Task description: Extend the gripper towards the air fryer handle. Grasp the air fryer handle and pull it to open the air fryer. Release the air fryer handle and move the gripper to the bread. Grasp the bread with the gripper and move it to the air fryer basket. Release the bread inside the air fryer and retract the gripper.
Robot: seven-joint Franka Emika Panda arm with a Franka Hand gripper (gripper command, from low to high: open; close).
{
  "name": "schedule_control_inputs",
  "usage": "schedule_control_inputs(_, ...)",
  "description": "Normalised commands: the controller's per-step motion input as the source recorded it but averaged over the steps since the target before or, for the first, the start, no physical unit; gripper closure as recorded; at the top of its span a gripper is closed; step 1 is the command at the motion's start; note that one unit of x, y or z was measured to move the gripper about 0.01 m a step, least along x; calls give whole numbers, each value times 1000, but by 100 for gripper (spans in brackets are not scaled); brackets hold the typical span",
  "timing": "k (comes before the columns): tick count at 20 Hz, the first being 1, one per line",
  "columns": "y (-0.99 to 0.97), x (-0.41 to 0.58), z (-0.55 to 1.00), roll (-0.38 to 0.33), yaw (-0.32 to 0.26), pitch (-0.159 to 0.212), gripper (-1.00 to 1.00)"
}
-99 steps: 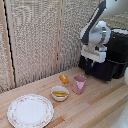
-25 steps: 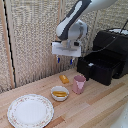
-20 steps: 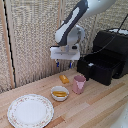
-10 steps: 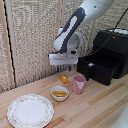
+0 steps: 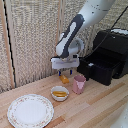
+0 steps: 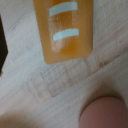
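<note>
Progress: black pull-out air fryer basket (image 5: 101,69) open at frame right | white boxy gripper (image 5: 65,73) hovers over chunky orange-brown bread (image 5: 65,79) at centre, fingers apart, empty | left: grasp, transfer, release.

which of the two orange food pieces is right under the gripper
The bread lying bare on the table beneath the gripper. The paler piece sits in the small bowl, nearer the plate.
</note>
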Motion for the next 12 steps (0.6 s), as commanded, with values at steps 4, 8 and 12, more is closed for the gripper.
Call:
schedule_control_inputs(4, -21, 229, -234, 0, 1, 0, -100)
schedule_control_inputs(8, 3, 306, -172, -63, 99, 9, -100)
schedule_control_inputs(12, 0, 319, -94, -74, 150, 38, 100)
